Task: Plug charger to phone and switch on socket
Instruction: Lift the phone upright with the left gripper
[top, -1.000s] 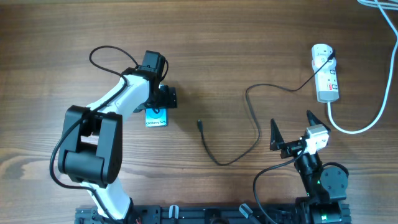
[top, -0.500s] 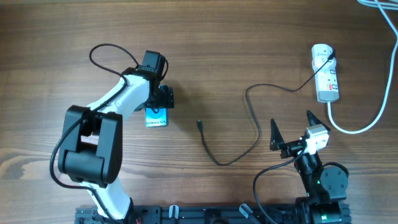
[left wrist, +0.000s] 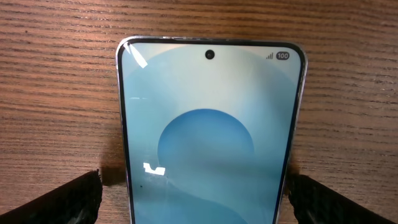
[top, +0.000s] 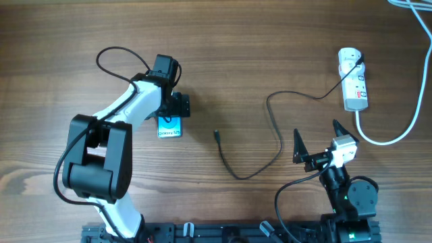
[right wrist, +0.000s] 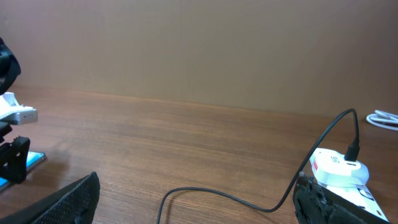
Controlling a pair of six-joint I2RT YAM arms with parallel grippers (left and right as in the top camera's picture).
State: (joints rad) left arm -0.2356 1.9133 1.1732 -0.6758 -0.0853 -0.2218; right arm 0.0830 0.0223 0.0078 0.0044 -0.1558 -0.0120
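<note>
Left gripper, jaws spread astride the phone at centre-left, seemed to be positioning it; the charger connector at mid-frame likely needed fetching next.

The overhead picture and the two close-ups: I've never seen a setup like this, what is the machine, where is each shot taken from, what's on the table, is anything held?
These are two robot arms at a table, each ending in a two-finger gripper. The overhead picture looks straight down; the other two come from cameras on the wrists. On the table lie a phone, a thin black charger cable plugged into a white socket strip, and that strip's thick white cord. The left gripper hangs open over the phone, one finger either side, not touching it. The right gripper is open and empty. Nothing is held.
</note>
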